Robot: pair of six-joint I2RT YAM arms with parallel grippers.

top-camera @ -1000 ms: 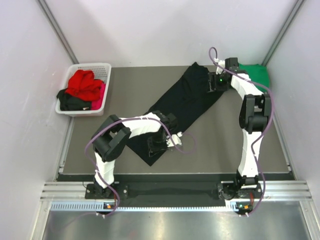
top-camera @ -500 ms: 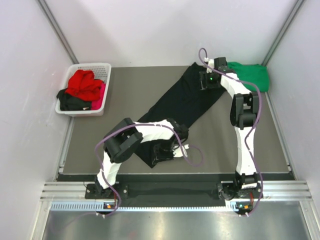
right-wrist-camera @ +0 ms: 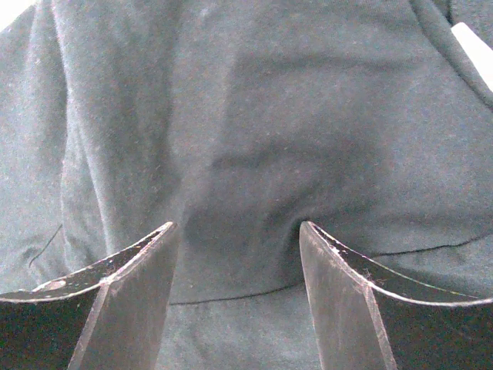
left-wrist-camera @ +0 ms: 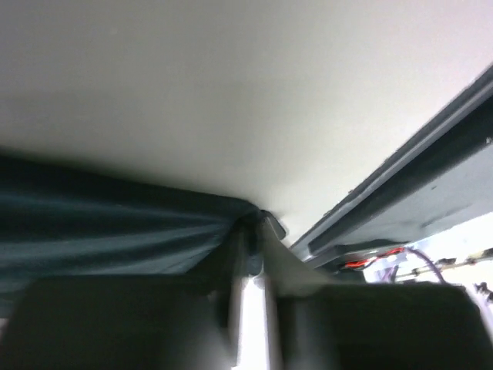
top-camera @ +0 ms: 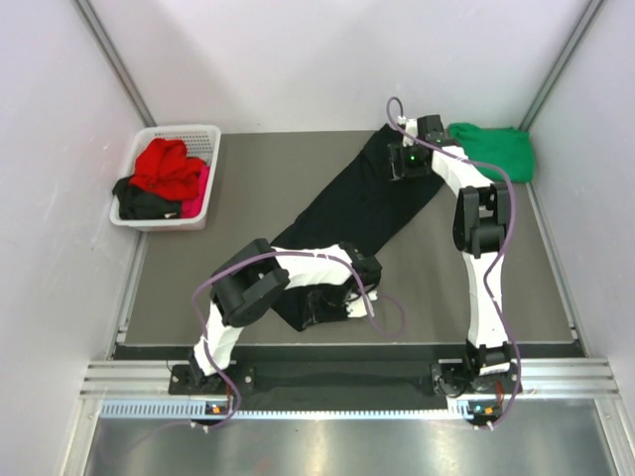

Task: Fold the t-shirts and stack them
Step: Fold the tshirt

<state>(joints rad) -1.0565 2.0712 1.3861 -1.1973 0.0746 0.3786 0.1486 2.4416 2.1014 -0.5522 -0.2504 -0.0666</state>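
the large black t-shirt (top-camera: 367, 198) lies spread in a long diagonal across the grey table (top-camera: 248, 178), running from the upper right of centre down to the lower middle of the top view. the left gripper (top-camera: 332, 300) sits at the shirt's near end, low over the table. in its own blurred wrist view the dark cloth draws into creases that run together right at the fingertips (left-wrist-camera: 248, 231), so it looks pinched on the shirt's edge there.

the right gripper (top-camera: 407, 164) is at the shirt's far end, in the upper right of the top view. its two fingers (right-wrist-camera: 123, 301) stand wide apart over wrinkled black cloth and hold nothing (a small white patch shows at the top right corner of that wrist view).

a green t-shirt (top-camera: 493, 151) lies folded flat in the far right corner of the table, just beside the right arm's wrist. at the upper left a white lattice basket (top-camera: 203, 134) holds a red t-shirt (top-camera: 167, 167) on top, a pink one (top-camera: 201, 183) at its right side and a black one (top-camera: 144, 203) along its near edge.
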